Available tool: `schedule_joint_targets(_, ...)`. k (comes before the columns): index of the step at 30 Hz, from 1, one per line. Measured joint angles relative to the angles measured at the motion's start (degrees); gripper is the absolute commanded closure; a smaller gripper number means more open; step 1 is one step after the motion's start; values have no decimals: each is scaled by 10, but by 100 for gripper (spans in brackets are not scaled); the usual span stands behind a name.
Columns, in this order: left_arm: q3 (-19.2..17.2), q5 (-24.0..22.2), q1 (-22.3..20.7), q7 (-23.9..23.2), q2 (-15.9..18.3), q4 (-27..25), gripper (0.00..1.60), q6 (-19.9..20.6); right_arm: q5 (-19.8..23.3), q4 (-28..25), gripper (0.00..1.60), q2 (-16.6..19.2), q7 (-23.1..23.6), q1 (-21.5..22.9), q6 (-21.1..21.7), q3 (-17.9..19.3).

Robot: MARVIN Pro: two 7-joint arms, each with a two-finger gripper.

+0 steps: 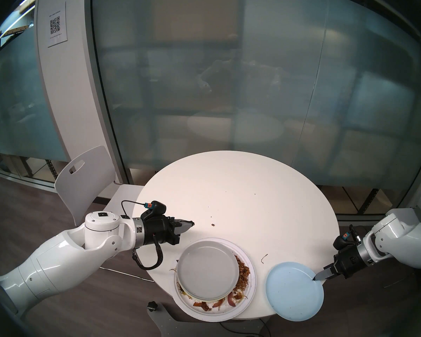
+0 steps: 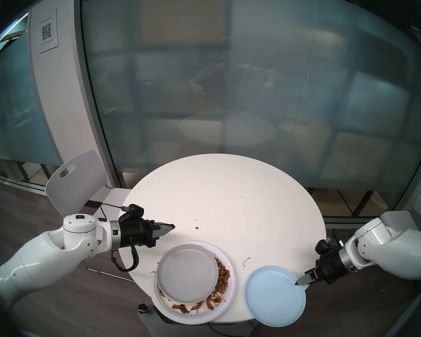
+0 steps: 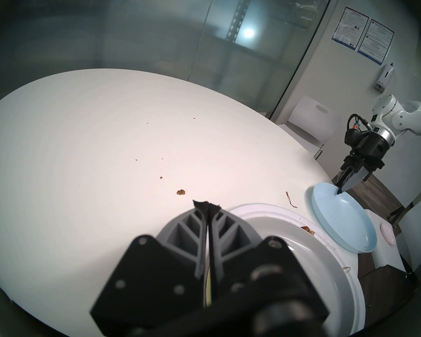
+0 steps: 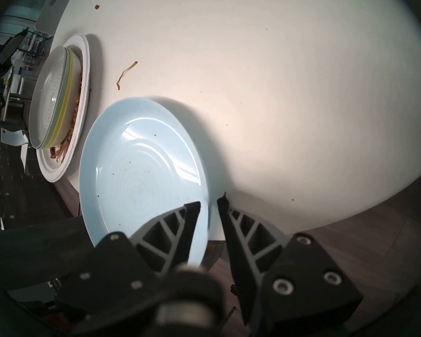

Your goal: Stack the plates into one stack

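The right gripper (image 4: 209, 204) is straddling the near rim of the round light blue plate (image 4: 141, 168), one finger over the plate's inside, the other outside the rim. In the left wrist view the tips are meeting at the rim, so the jaws are pinching the plate's edge. The plate is lying partly past the edge of the round white table (image 1: 241, 183), its raised side toward the gripper.

To the far side of that plate from the right gripper, the stack (image 1: 208, 268) is sitting near the table's front edge: a round grey plate (image 1: 207, 263) on top, mint green and yellow rims showing beneath it in the right wrist view, all resting on a larger white paper plate (image 1: 249, 284) strewn with brown food scraps.

The left gripper (image 1: 192, 223) is hovering just beyond the stack's left rim, its fingers pressed together and holding nothing.

A thin brown food strand (image 1: 264, 258) is lying between the stack and the blue plate.
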Motion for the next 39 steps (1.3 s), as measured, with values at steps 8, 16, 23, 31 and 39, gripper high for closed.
schedule_joint_targets(8, 0, 0, 0, 0, 0, 0, 128, 0, -11, -7, 160, 0, 3, -15, 11, 21)
schedule_joint_targets(16, 0, 0, 0, 0, 0, 0, 128, 0, -12, -11, 160, -8, 6, -29, 18, 50)
schedule_joint_targets(23, 0, 0, 0, 0, 0, 0, 128, 0, 6, -7, 160, -38, 19, -36, 17, 88)
schedule_joint_targets(31, 0, 0, 0, 0, 0, 0, 128, 0, 29, -3, 160, -88, 39, -55, 15, 148)
schedule_joint_targets(39, 0, 0, 0, 0, 0, 0, 128, 0, 35, -38, 160, -140, 56, -83, 17, 222)
